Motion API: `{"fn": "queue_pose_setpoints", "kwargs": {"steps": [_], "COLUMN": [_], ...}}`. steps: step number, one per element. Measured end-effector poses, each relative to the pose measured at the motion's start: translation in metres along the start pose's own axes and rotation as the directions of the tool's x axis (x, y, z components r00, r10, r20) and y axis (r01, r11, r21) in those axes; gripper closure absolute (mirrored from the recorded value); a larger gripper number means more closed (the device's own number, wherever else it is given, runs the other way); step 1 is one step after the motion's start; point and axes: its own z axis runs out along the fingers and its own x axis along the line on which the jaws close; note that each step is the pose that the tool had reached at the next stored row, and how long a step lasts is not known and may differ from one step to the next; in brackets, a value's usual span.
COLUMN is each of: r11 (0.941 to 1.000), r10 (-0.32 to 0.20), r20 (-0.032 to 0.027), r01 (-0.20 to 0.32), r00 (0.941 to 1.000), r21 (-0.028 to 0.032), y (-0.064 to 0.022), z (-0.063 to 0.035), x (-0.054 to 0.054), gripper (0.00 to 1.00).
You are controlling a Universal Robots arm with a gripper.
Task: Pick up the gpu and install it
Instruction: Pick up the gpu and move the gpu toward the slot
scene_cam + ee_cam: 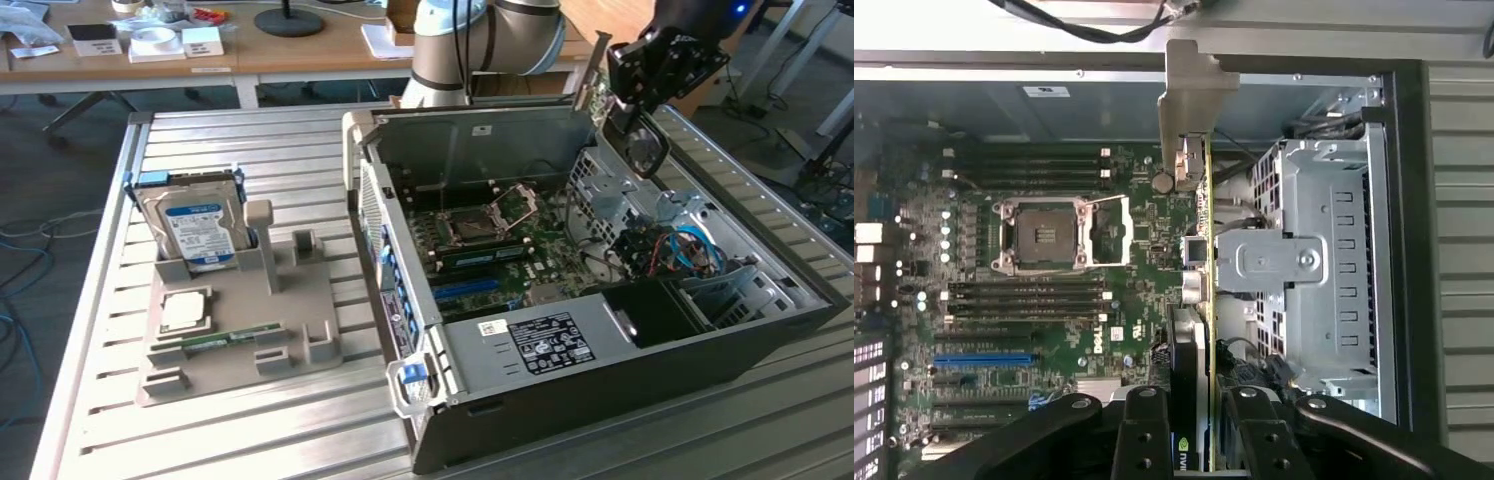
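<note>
The gpu (pixel 1195 260) hangs edge-on over the open computer case (pixel 534 110). Its silver end bracket (pixel 1189 90) points away from the wrist, toward the case's rear wall. My gripper (pixel 1199 445) is shut on the card, with one black finger (pixel 1142 440) on each side of it. In the exterior view the gripper (pixel 641 95) hovers above the case's far right corner. The gpu (pixel 646 148) dangles below it, above the motherboard (pixel 494 250), and is clear of the board.
The motherboard carries a CPU socket (pixel 1059 235) and a blue slot (pixel 984 357). A metal drive cage (pixel 1304 260) stands close beside the card. On the exterior view's left, a grey fixture (pixel 227 330) holds a hard drive (pixel 198 225), a CPU chip (pixel 184 310) and a green memory stick (pixel 220 340).
</note>
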Motion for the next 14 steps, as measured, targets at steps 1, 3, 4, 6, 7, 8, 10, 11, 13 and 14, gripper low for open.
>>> {"fn": "queue_pose_setpoints", "kwargs": {"steps": [1, 3, 4, 6, 7, 8, 10, 11, 13, 14], "r11": [1.0000, 1.0000, 1.0000, 1.0000, 1.0000, 1.0000, 1.0000, 1.0000, 1.0000, 1.0000], "r10": [-0.002, -0.004, -0.004, -0.005, -0.005, -0.006, -0.006, -0.006, -0.006, -0.006], "r20": [-0.0003, -0.0006, -0.0007, -0.0009, -0.0009, -0.0009, -0.0010, -0.0010, -0.0011, -0.0011], "r01": [0.002, 0.004, 0.004, 0.005, 0.005, 0.006, 0.006, 0.006, 0.006, 0.006], "r00": [1.0000, 1.0000, 1.0000, 1.0000, 1.0000, 1.0000, 1.0000, 1.0000, 1.0000, 1.0000], "r21": [-0.0001, -0.0002, 0.0000, 0.0002, 0.0002, 0.0002, 0.0001, 0.0001, 0.0004, 0.0004], "y": [-0.0004, -0.0011, -0.0014, -0.0020, -0.0023, -0.0027, -0.0035, -0.0039, -0.0040, -0.0040], "z": [0.0002, 0.0003, 0.0003, 0.0009, 0.0017, 0.0028, 0.0051, 0.0061, 0.0064, 0.0064], "x": [0.0005, 0.0020, 0.0026, 0.0031, 0.0031, 0.0032, 0.0034, 0.0034, 0.0034, 0.0034], "gripper": [0.73, 0.73, 0.73, 0.73, 0.73, 0.73, 0.73, 0.73, 0.73, 0.73]}}
